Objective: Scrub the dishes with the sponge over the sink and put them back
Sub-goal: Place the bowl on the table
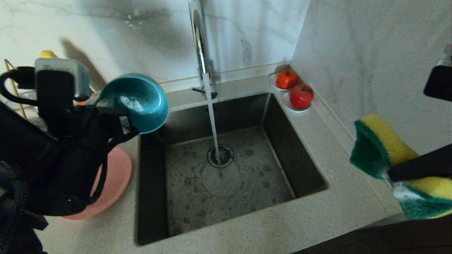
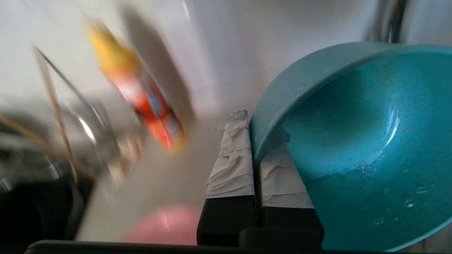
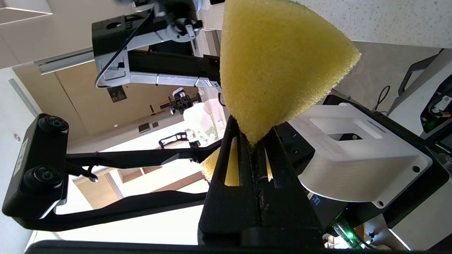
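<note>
My left gripper (image 1: 103,105) is shut on the rim of the teal bowl (image 1: 136,102), one taped finger outside the wall and one inside. It holds the bowl tipped on its side above the counter by the sink's (image 1: 247,183) back left corner. In the left wrist view the bowl (image 2: 353,141) shows wet drops beside the gripper (image 2: 256,134). The pink plate (image 1: 116,183) lies on the counter left of the sink, partly hidden by the left arm. At the right edge my right gripper (image 1: 392,173) is shut on the folded yellow-and-green sponge (image 1: 383,146). The right wrist view shows the sponge (image 3: 279,67) pinched in that gripper (image 3: 252,135).
Water runs from the chrome tap (image 1: 199,42) onto the drain (image 1: 220,155). Two white saucers with red fruit (image 1: 301,96) sit at the sink's back right corner. A yellow-capped orange bottle (image 2: 137,91) and a wire rack stand behind the left arm. A marble wall rises on the right.
</note>
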Tool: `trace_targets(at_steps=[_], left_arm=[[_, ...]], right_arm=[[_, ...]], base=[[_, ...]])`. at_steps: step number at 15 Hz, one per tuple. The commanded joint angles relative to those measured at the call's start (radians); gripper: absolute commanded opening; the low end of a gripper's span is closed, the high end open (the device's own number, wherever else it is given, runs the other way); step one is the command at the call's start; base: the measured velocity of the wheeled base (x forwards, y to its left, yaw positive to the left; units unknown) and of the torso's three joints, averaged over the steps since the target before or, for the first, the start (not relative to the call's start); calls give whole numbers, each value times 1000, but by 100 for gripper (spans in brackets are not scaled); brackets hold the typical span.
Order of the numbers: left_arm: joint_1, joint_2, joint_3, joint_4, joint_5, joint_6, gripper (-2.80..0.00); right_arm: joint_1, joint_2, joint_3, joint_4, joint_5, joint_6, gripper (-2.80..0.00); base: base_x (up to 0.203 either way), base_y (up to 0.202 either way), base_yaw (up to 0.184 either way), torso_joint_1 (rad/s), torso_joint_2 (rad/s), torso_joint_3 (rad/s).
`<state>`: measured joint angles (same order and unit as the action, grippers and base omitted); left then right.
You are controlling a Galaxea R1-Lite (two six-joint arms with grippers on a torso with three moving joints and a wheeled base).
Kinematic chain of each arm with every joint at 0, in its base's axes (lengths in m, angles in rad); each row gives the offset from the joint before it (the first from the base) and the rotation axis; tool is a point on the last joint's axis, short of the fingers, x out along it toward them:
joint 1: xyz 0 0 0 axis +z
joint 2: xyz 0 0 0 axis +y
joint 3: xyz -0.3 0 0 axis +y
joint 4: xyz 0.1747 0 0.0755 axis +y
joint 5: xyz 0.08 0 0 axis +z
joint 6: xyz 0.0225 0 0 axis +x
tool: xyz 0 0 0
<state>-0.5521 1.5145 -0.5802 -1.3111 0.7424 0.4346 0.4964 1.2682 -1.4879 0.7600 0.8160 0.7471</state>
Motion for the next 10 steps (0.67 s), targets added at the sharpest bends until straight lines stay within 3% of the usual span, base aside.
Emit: trace_targets(at_steps=[1, 4, 7, 10], left_arm=[[-1, 17, -2, 170, 23, -67, -280], [0, -63, -47, 511, 17, -177, -280], [0, -202, -134, 927, -54, -323, -280], [3, -315, -310, 1388, -134, -503, -280]], right_arm=[[0, -7, -3, 4, 4, 5, -280], [-20, -9, 1, 4, 4, 1, -280], [-34, -12, 21, 4, 4, -5, -280], [-50, -12, 43, 4, 5, -31, -280]], base=[[0, 0, 0, 0, 0, 0], [0, 0, 0, 0, 0, 0], [0, 0, 0, 0, 0, 0], [0, 0, 0, 0, 0, 0]])
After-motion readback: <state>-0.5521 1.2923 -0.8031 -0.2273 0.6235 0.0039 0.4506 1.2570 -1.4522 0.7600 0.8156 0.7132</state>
